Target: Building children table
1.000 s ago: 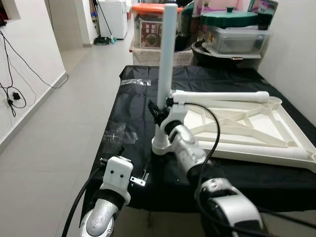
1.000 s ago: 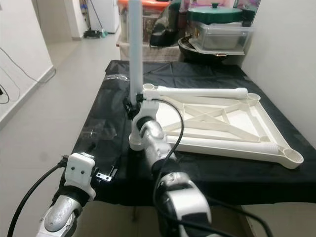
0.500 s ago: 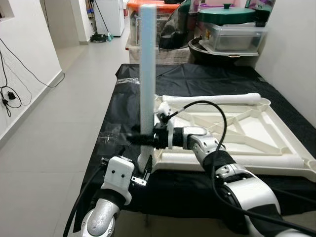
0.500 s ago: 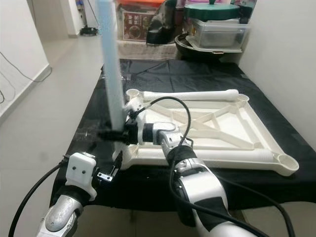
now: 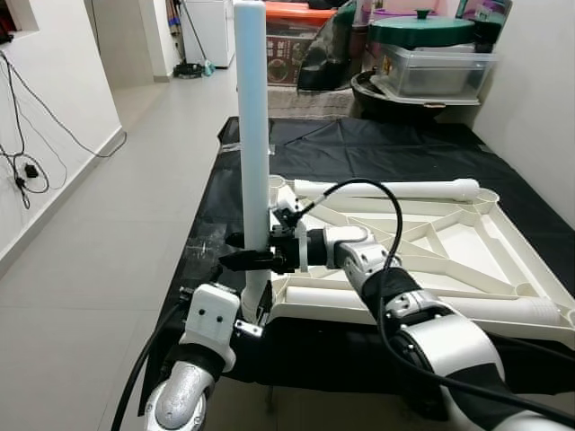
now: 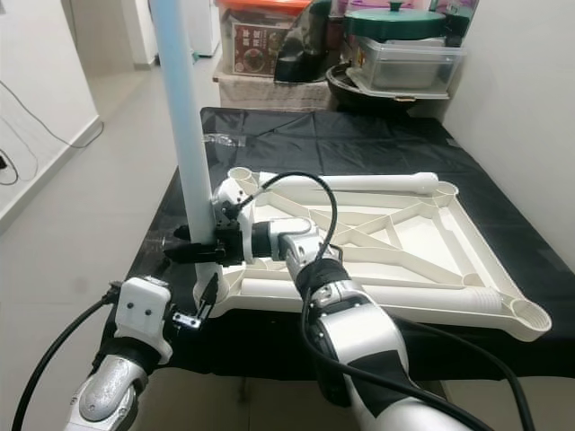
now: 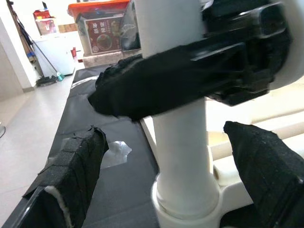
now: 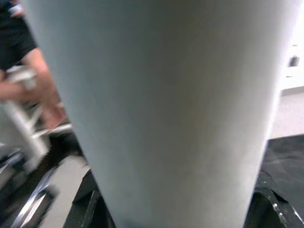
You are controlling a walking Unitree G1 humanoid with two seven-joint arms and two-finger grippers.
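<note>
Table leg (image 5: 252,135) | clamped upright in right pincer (image 5: 244,261), socket (image 7: 186,202) directly below | three corners unfitted | left pincer (image 7: 175,183) apart.

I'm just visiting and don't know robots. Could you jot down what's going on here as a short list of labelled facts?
Work surface: table draped in a black cloth
Main piece: white plastic tabletop lying upside down
Upright part: white table leg standing in the tabletop's near left corner socket
Right gripper: shut on the table leg, low down
Left gripper: open, fingers either side of the leg's base, not touching
Loose part: another leg lying along the tabletop's far edge
Background: storage boxes
</note>
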